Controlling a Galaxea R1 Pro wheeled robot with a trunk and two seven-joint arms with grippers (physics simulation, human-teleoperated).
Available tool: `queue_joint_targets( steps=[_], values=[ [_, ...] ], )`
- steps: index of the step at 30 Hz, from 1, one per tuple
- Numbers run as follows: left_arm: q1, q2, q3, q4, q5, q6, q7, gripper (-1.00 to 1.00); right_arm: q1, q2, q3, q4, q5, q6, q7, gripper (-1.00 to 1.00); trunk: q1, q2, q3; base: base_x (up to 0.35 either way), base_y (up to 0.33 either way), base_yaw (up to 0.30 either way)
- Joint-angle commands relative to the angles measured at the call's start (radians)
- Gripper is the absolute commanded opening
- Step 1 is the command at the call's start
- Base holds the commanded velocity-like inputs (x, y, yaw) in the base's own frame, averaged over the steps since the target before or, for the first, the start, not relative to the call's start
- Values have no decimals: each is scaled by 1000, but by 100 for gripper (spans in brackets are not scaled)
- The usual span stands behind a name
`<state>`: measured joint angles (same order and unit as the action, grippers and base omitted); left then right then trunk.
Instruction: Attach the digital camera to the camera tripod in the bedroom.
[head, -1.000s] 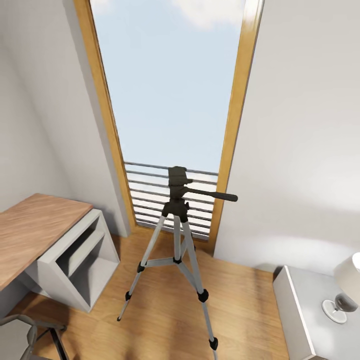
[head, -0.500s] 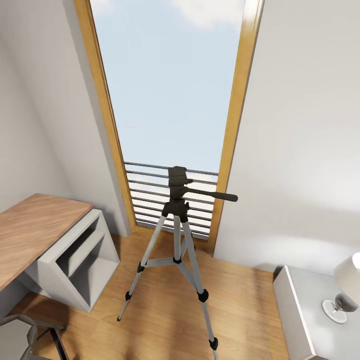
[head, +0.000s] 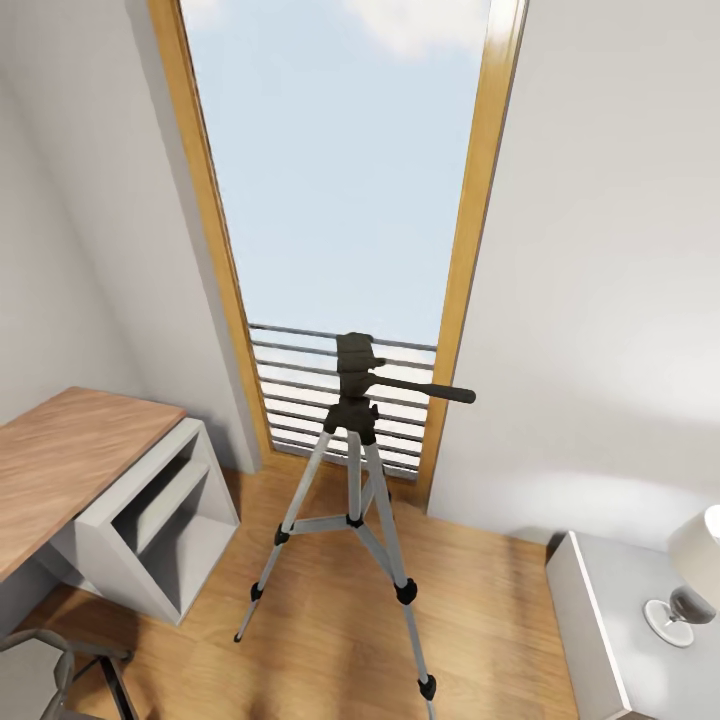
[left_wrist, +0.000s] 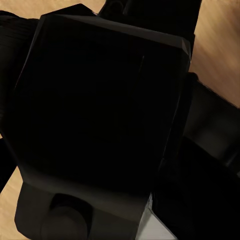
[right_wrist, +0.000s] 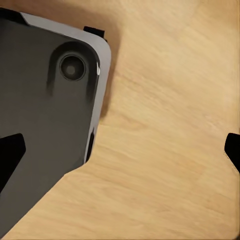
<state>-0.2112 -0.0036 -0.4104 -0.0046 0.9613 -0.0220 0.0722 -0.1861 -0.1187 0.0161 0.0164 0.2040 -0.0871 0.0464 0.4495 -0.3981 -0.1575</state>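
Place: a room in a home, a bedroom or study corner.
Window: tall wood-framed window with railing, white walls.
Floor: light wood floor.
Furniture: wooden desk, white nightstand with lamp.

— Do we find any lettering, number or brand mark anywhere?

— None that we can read. The camera tripod carries no legible mark on its head or legs.

— And the furniture?

— We see plain surfaces on the desk and on the lamp, with no label or sign on either.

— The close wrist views?

— We make out dark housings over the wood floor, with no print on them.
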Motion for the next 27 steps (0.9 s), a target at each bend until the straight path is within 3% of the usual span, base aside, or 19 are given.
queue_joint_targets(
  steps=[1,8,14,17,22,23,27],
  values=[
    [0,4,-8,-2,7,-2,5,-100,-1,0,2,-3,6,-3,2,100,1,-2,-2,0,0,0],
    [0,54,-6,-14,6,8,3,-100,-1,8,8,-108,18,16,3,100,1,-2,-2,0,0,0],
    [0,78,-5,-36,6,11,-5,-100,3,7,9,-258,19,145,6,100,1,-2,-2,0,0,0],
    [0,80,-5,-44,6,7,-7,-100,-2,5,5,-352,15,223,8,100,1,-2,-2,0,0,0],
    [0,82,-5,-50,5,0,-8,-100,-40,6,0,-606,10,432,10,100,1,-2,-2,0,0,0],
    [0,81,-6,-50,5,-2,-7,-100,-68,8,-1,-711,8,524,10,100,1,-2,-2,0,0,0],
    [0,81,-7,-51,5,-3,-4,-100,-132,12,-4,-838,-16,640,11,100,1,-2,-2,0,0,0]
  ],
)
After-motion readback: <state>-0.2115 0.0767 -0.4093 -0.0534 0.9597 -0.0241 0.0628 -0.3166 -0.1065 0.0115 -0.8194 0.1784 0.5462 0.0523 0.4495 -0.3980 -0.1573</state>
